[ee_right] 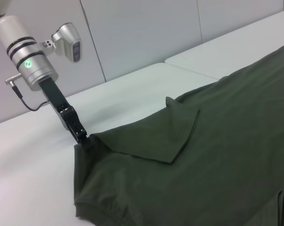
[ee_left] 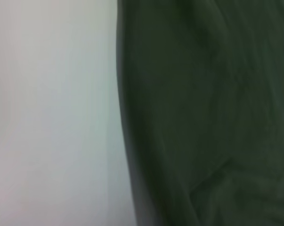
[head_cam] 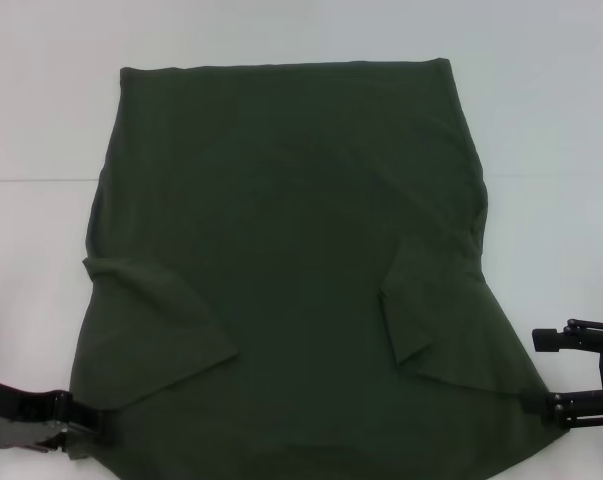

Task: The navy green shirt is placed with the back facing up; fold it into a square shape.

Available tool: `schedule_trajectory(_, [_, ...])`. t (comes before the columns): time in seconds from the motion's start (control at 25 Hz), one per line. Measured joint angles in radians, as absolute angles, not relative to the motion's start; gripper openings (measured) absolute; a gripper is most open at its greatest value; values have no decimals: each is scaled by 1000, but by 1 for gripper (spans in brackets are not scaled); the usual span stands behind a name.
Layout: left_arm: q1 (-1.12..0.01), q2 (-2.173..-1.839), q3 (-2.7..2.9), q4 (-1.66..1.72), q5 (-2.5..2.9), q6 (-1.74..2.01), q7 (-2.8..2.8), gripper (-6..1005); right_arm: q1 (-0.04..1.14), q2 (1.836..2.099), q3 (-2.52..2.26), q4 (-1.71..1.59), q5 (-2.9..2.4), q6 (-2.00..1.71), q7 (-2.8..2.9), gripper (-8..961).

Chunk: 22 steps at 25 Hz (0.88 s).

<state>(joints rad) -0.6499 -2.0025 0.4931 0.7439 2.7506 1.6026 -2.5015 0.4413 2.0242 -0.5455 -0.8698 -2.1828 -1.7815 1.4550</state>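
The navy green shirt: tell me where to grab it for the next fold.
Grip the navy green shirt at its two near corners, from the outer sides. Sleeves are already folded in, and the left claw and right claw sit at those corners.

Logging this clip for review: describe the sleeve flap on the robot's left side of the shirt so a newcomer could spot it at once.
A dark green shirt covers most of the white table. On its near left part, just above the left gripper at the shirt's corner, lies the left sleeve, folded inward. It is a broad triangle pointing to the middle, about as wide as the right sleeve near the right gripper.
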Motion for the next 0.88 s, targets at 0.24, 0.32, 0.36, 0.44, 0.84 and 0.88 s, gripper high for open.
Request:
schedule_trajectory(0.24, [-650,-2001,497,745,2751,1593,-2505,510,442,2026,-545,-870,-2183,-1783,1455,916])
schedule_trajectory(0.32, [-650,-2000,496,745,2752,1591,-2505,424,442,2026,-544,-870,-2183,-1783,1454,913])
schedule_trajectory(0.36, [-650,-2000,497,746,2754,1589,-2505,378,442,2027,-544,-870,-2183,-1783,1454,912])
schedule_trajectory(0.44, [-650,-2000,497,745,2755,1587,-2505,286,442,2027,-545,-870,-2183,-1783,1454,909])
schedule_trajectory(0.84, [-649,-1997,489,746,2748,1586,-2496,73,455,2015,-520,-875,-2183,-1781,1593,895])
schedule_trajectory(0.88, [-649,-1997,488,746,2746,1586,-2491,72,463,2003,-512,-880,-2183,-1781,1675,894])
